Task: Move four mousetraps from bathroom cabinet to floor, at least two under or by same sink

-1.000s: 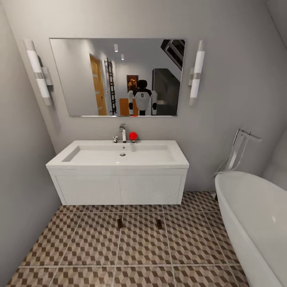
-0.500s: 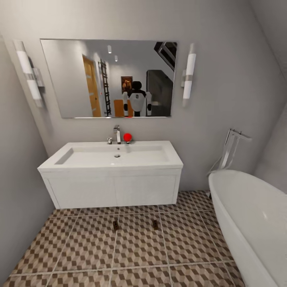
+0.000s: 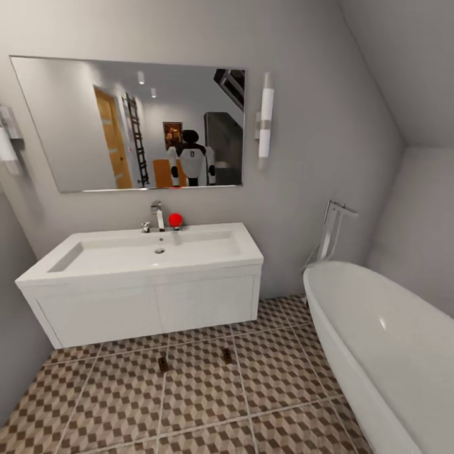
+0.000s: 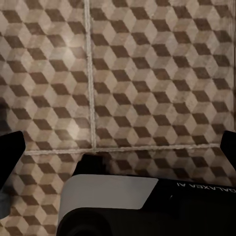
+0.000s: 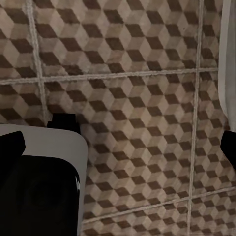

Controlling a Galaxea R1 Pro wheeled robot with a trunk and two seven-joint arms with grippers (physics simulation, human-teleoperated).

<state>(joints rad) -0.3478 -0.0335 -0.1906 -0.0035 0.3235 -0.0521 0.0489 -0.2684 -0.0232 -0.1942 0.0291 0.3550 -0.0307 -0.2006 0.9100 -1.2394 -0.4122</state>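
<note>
the head view has swung right; the bathroom sink (image 3: 145, 255) sits further left, more bathtub (image 3: 384, 340) showing

**Maker's name legible on robot's dark casing**

The one readable marking appears in the left wrist view: pale grey capital letters on the black housing of the robot's body (image 4: 196, 206), printed upside down as the camera sees them and cut off at the picture's edge. They appear to spell "GALAXEA AI", though the small, soft lettering leaves the first characters uncertain. The head view and the right wrist view offer no legible words, numbers, labels or signs on any surface.
</note>
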